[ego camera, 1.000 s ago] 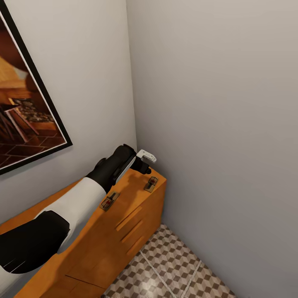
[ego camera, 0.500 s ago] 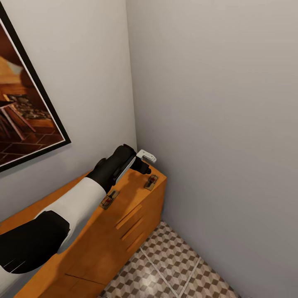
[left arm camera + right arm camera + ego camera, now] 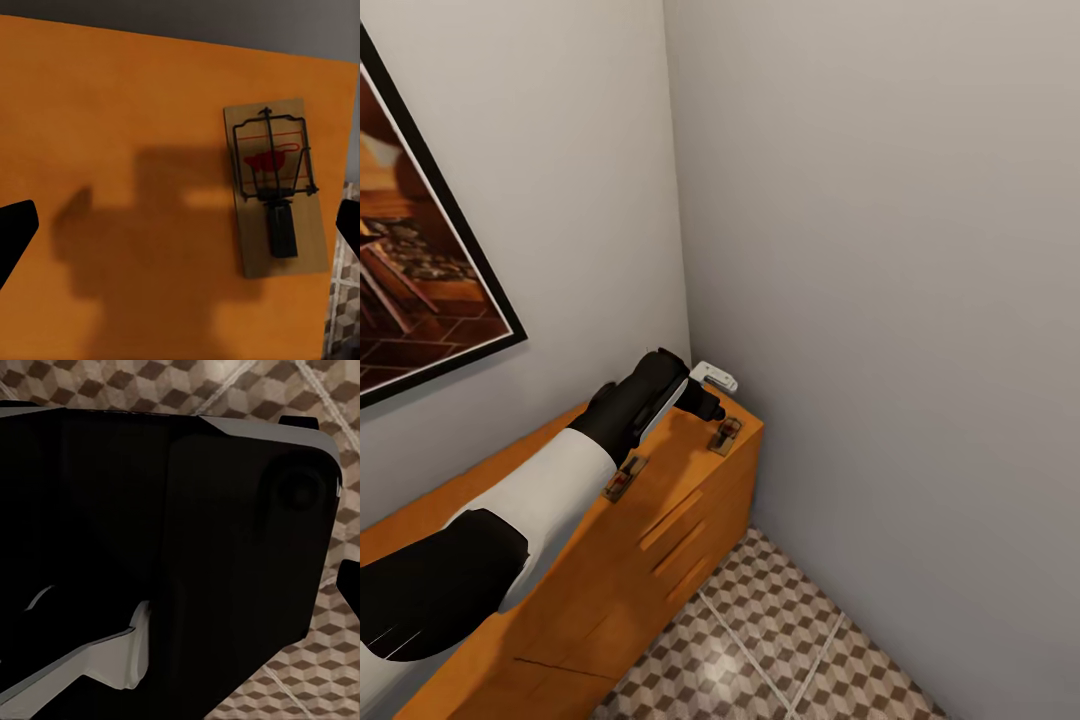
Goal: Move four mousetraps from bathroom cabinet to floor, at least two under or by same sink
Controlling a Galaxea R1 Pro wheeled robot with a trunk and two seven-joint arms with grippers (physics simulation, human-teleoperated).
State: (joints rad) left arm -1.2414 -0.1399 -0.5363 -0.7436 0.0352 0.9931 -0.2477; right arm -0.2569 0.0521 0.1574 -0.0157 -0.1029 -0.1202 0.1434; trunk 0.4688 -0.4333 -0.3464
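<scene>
No readable text, label, brand, number or sign appears anywhere.

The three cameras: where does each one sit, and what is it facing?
Head view: up on the robot's head, looking down at the cabinet in a wall corner; the left arm shows.
Left wrist view: over the cabinet top, facing a mousetrap; dark fingertips at the edges.
Right wrist view: facing the bathroom floor past dark robot body.
Head and left wrist share the cabinet.
</scene>
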